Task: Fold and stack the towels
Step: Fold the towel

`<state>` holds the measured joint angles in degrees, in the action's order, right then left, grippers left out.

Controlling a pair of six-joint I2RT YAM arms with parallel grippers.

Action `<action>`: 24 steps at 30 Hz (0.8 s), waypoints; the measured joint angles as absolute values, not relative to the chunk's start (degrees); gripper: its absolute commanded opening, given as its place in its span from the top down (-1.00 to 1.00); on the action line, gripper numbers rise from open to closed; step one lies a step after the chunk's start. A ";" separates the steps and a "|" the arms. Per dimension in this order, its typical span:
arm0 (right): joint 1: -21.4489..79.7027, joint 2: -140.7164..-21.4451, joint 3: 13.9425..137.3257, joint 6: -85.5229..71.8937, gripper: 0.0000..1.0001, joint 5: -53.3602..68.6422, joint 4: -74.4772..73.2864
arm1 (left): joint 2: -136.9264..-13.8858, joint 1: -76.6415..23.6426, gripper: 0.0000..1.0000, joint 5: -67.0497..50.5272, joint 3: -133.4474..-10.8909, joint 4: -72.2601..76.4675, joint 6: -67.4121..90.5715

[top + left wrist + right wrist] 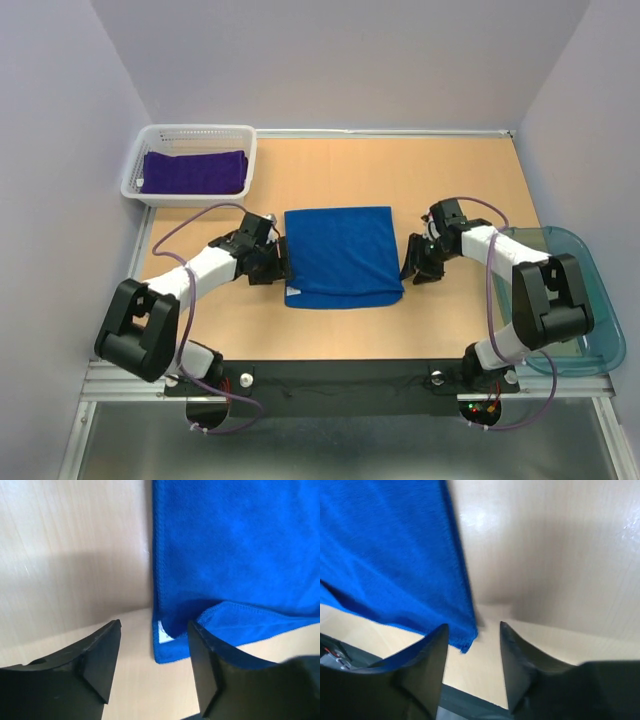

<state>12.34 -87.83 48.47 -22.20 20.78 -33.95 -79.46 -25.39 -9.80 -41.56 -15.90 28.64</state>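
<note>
Now both my left gripper and right gripper stand parted, empty, flanking the blue towel mid-frame; a careless regrasp could snag and unfold it.

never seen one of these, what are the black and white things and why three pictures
They are two robot arms bolted at the table's near edge. One picture looks down from above; the other two come from small cameras on each wrist, looking past their own black fingers. A folded blue towel lies between the arms. A purple towel sits in a white basket at the back left. The left gripper and right gripper flank the blue towel, both open, holding nothing.
</note>
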 measured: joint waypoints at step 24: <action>40.21 -93.65 63.59 -15.42 -0.01 19.20 -35.18 | -59.79 -27.70 -0.29 -6.68 -36.34 -17.39 39.55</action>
